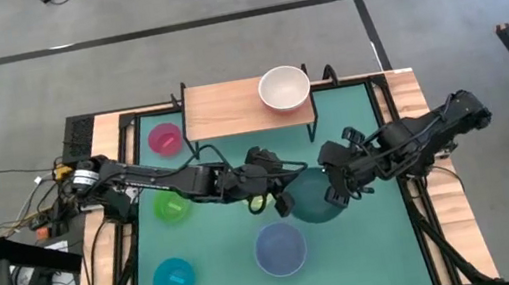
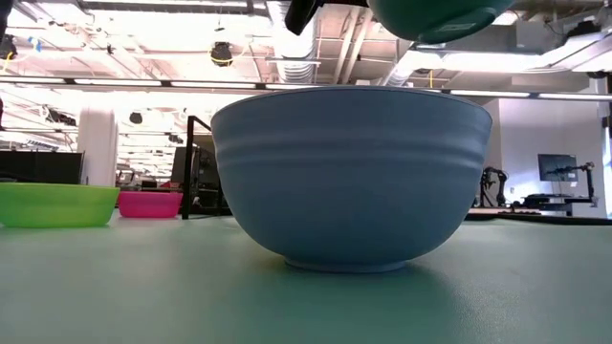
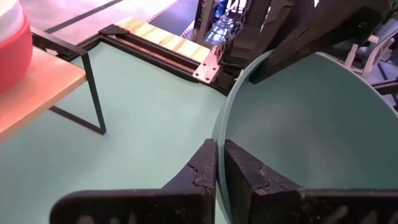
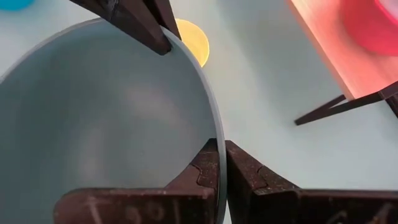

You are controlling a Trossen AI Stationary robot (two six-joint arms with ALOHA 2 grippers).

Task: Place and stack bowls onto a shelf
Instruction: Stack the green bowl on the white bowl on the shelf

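I have the dark teal bowl (image 1: 316, 199) pinched from 2 sides, above the green mat (image 1: 225, 283) near the middle of the table. My left gripper (image 3: 220, 163) is clamped tight on its rim, 1 finger inside the wall and 1 outside. My right gripper (image 4: 221, 163) is clamped the same way on the opposite rim. In the low view the bowl hangs clear of the mat, just above the pale blue bowl (image 2: 350, 177) that sits in front of it. The shelf (image 1: 229, 109) stands at the far edge of the mat, apart from my grippers, with a white bowl (image 1: 284, 88) on its right end. On the mat to my left lie the pink bowl (image 1: 165, 138), the green bowl (image 1: 171, 207) and the cyan bowl (image 1: 174, 279).
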